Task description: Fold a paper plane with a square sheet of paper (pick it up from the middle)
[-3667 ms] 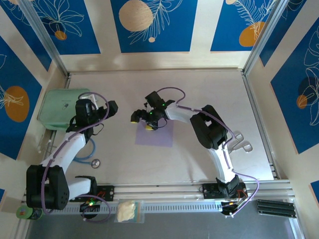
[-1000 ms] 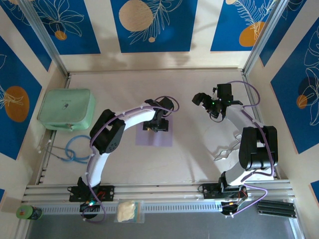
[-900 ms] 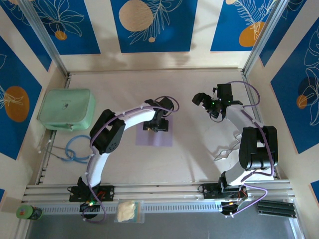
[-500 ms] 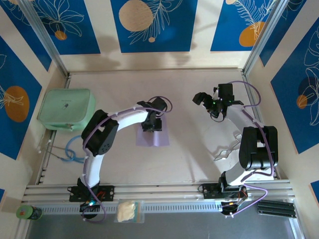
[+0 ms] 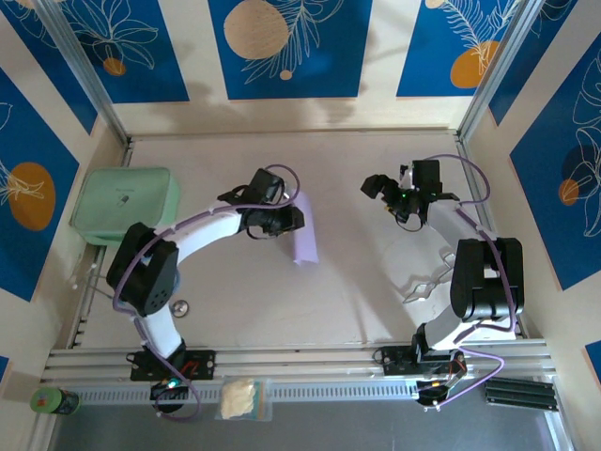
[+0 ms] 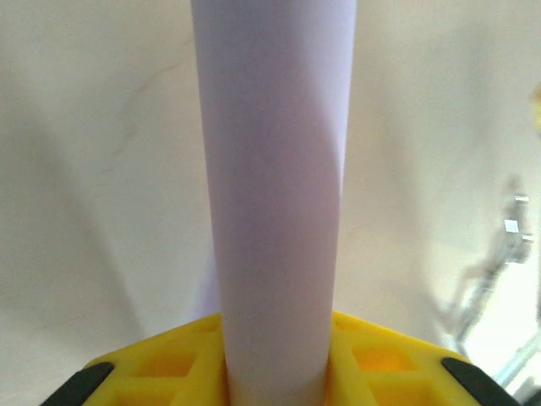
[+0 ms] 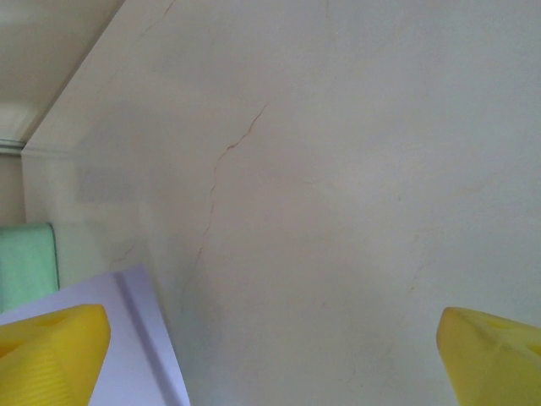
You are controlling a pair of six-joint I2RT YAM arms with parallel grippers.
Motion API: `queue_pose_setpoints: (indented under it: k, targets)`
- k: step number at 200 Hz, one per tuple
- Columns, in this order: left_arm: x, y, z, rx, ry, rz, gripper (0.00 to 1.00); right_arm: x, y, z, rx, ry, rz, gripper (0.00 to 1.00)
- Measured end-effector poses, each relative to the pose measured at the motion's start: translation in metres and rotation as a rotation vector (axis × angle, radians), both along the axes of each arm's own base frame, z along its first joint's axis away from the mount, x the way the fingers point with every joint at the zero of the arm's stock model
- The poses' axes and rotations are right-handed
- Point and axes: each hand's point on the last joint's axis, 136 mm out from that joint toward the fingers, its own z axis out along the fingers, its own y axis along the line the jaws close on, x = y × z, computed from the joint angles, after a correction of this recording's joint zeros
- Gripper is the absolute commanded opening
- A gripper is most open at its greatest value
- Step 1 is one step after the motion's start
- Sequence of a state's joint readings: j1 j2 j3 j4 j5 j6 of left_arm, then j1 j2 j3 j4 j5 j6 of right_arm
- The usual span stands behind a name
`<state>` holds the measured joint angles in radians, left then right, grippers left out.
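My left gripper (image 5: pixel 285 222) is shut on the square sheet of paper (image 5: pixel 303 231), a pale lilac sheet pinched at its middle. The sheet is bowed into a narrow arch and hangs off the table centre. In the left wrist view the curled sheet (image 6: pixel 275 186) rises between the yellow fingers (image 6: pixel 169 372) of my left gripper (image 6: pixel 275 376). It is a plain curl with no creases, not a paper plane. My right gripper (image 5: pixel 387 194) stands open over the back right of the table with nothing in it. In the right wrist view, a corner of the sheet (image 7: pixel 127 338) lies left of my right gripper (image 7: pixel 270 342).
A mint-green rounded box (image 5: pixel 125 205) sits at the left wall; its edge (image 7: pixel 25 262) shows in the right wrist view. A small round metal piece (image 5: pixel 178 306) lies near the left arm. Wire loops (image 5: pixel 427 277) lie by the right arm. A cream bag (image 5: pixel 239 396) rests on the near rail.
My left gripper has swung in from the left, closed on the sheet's middle and lifted it. The flat square now hangs bowed into a narrow strip. My right arm has moved from the table centre to the back right.
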<state>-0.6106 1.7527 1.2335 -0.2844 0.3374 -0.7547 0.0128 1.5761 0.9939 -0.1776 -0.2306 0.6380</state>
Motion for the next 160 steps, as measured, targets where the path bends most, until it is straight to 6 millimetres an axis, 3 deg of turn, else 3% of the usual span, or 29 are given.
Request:
queue_pose_setpoints:
  k: [17, 37, 91, 160]
  targets:
    - [0.002, -0.008, 0.009, -0.065, -0.022, -0.014, 0.34, -0.001, 0.006, 0.001, 0.027, -0.004, 0.013, 0.96]
    - [0.003, -0.010, 0.002, -0.089, -0.017, -0.018, 0.35, -0.003, 0.014, 0.002, 0.060, 0.000, 0.022, 0.91]
    - [0.015, 0.005, -0.047, -0.063, 0.053, 0.026, 0.34, -0.023, 0.046, -0.017, 0.134, 0.076, 0.072, 0.75]
    - [0.004, 0.024, -0.090, 0.059, 0.120, 0.004, 0.30, -0.050, 0.106, -0.045, 0.145, 0.168, 0.216, 0.37]
